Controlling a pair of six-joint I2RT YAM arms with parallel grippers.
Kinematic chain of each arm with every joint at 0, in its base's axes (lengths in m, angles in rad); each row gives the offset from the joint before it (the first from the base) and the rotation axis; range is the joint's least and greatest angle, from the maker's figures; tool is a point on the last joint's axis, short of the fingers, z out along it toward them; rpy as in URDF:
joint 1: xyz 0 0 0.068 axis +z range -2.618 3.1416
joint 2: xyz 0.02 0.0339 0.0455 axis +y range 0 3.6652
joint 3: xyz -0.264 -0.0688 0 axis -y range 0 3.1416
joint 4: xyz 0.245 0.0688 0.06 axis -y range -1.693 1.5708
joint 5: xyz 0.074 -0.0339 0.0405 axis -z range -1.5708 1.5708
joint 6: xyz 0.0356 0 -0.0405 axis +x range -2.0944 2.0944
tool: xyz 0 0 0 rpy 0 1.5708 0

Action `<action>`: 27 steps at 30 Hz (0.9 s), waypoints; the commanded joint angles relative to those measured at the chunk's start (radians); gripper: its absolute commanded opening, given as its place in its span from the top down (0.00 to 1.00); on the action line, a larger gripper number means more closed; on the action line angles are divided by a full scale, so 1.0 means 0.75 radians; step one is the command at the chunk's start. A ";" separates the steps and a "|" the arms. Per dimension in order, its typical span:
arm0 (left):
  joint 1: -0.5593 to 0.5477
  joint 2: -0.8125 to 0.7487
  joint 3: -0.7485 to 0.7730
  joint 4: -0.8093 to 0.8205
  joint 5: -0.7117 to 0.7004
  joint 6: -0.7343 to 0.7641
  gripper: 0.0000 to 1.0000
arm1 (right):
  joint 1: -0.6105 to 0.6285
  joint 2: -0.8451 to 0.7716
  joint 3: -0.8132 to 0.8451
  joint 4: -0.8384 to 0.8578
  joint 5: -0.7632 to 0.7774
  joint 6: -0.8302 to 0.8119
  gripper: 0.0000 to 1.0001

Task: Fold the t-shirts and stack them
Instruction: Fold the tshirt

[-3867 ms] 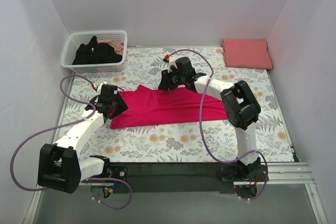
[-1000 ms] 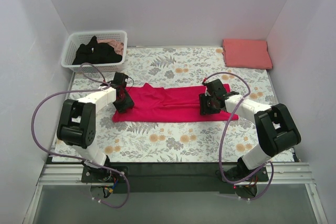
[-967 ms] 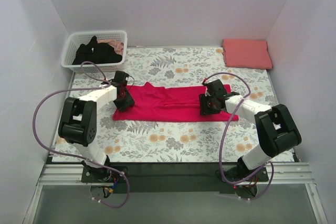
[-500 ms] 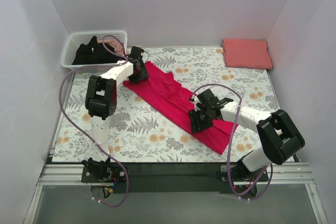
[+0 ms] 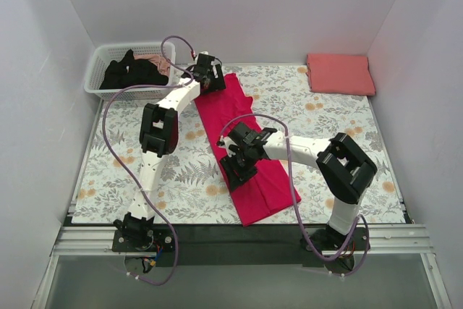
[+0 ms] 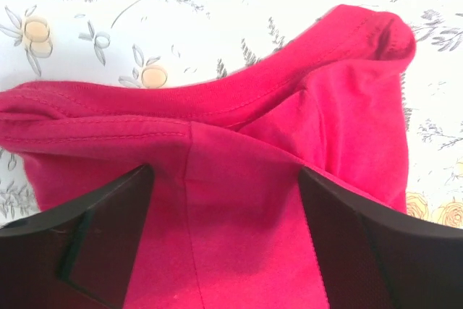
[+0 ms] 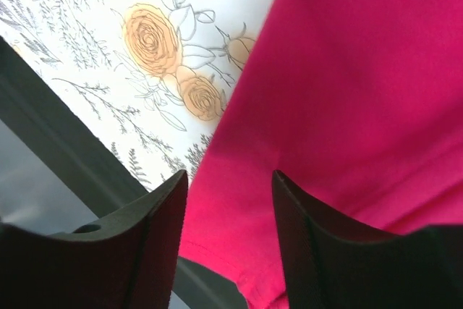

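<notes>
The crimson t-shirt (image 5: 249, 151) runs 11 to 5 o'clock, left claw (image 5: 208, 79) open over its far end, right claw (image 5: 239, 166) part open over mid-length

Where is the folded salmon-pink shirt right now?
In the top view, the folded salmon-pink shirt lies at the far right corner of the floral cloth, away from both arms.

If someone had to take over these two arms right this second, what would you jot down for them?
Left gripper and right gripper are each open over the crimson t-shirt, which lies lengthwise from the back of the table to the front edge, not fully folded. The salmon-pink t-shirt sits folded at back right. The black t-shirt waits in the basket. Left: finish the crimson, fold the black, stack all.
</notes>
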 commanded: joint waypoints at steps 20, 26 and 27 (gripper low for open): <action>-0.197 -0.600 -0.621 0.193 -0.150 -0.020 0.44 | -0.111 -0.583 -0.336 -0.181 0.234 -0.071 0.49; -0.232 -0.533 -0.703 0.191 -0.135 -0.030 0.44 | -0.109 -0.491 -0.379 -0.111 0.136 -0.073 0.50; -0.234 -0.504 -0.701 0.189 -0.129 -0.024 0.44 | -0.106 -0.460 -0.379 -0.113 0.111 -0.071 0.50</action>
